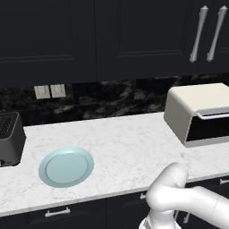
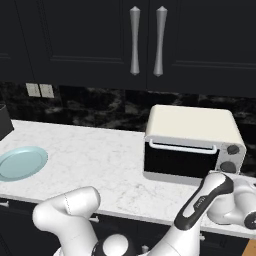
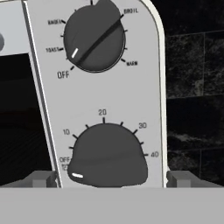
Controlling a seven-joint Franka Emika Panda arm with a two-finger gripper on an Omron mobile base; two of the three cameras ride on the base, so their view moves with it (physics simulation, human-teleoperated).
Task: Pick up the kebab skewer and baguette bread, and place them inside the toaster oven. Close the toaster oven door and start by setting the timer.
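Even, flat light; slightly soft

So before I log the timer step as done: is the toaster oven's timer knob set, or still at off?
Still off. In the hand view the timer knob has its white mark by OFF, lower left, away from the minute numbers.

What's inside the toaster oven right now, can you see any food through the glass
No food can be made out. The toaster oven has its door shut, and the glass is dark in both base views. In the hand view the window beside the timer knob is black too.

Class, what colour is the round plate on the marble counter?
Pale blue-green plate, clearest in the left base view.
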